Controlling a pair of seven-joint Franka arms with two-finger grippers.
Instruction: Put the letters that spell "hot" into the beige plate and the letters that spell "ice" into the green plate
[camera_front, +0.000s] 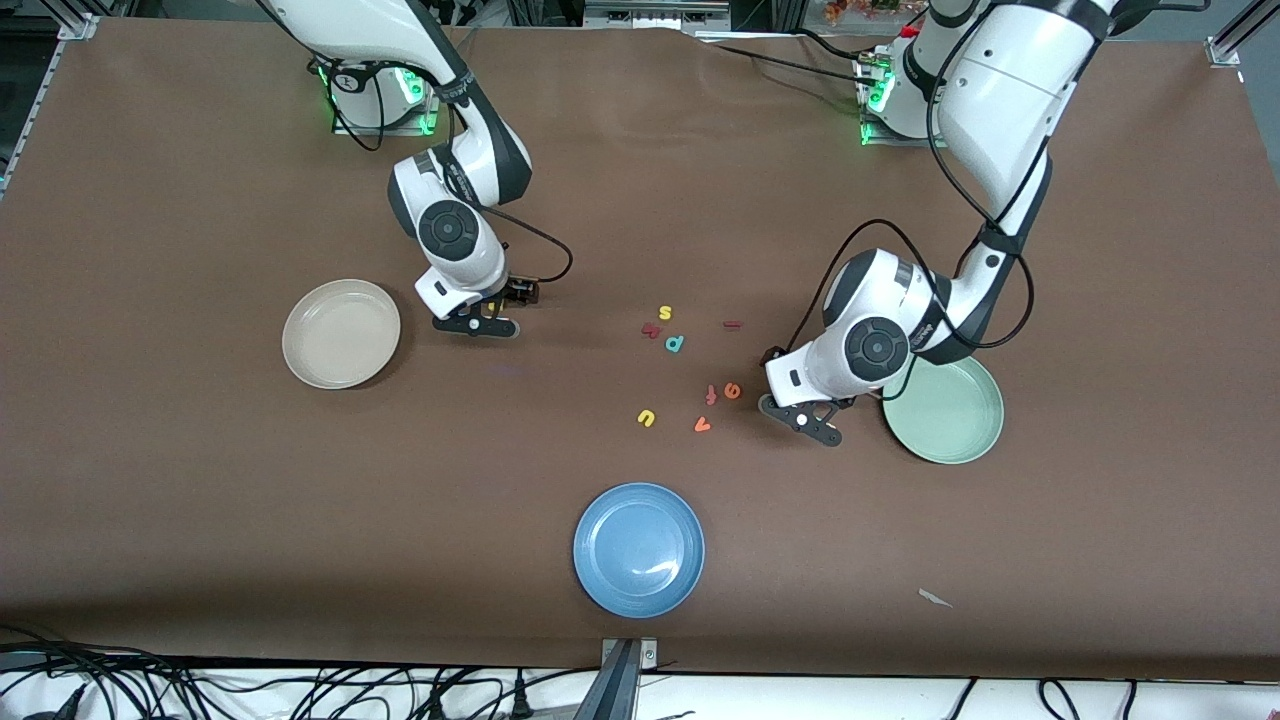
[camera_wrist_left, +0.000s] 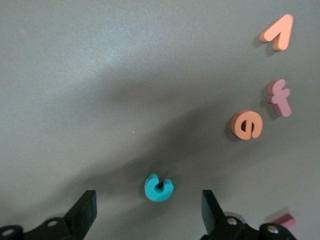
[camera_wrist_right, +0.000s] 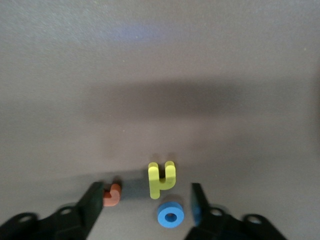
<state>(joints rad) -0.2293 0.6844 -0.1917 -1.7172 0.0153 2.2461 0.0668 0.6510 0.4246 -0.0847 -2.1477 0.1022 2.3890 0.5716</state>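
Note:
My left gripper (camera_wrist_left: 148, 200) is low over the table beside the green plate (camera_front: 950, 415) and stands open. The teal "c" (camera_wrist_left: 158, 187) lies flat between its fingers, touching neither. The orange "e" (camera_wrist_left: 246, 124) lies close by, and the dark red "i" (camera_front: 732, 324) lies farther from the camera. My right gripper (camera_wrist_right: 145, 192) is open beside the beige plate (camera_front: 341, 333). The yellow "h" (camera_wrist_right: 161, 178) and blue "o" (camera_wrist_right: 171, 215) lie between its fingers. The orange "t" (camera_wrist_right: 112, 195) lies against one finger. Both plates are empty.
A blue plate (camera_front: 639, 549) sits nearest the camera, mid-table. Loose letters lie between the grippers: a yellow "s" (camera_front: 664, 313), a teal "d" shape (camera_front: 675, 343), a yellow "u" (camera_front: 646, 418), an orange "v" (camera_wrist_left: 276, 32) and a reddish cross-shaped letter (camera_wrist_left: 279, 97).

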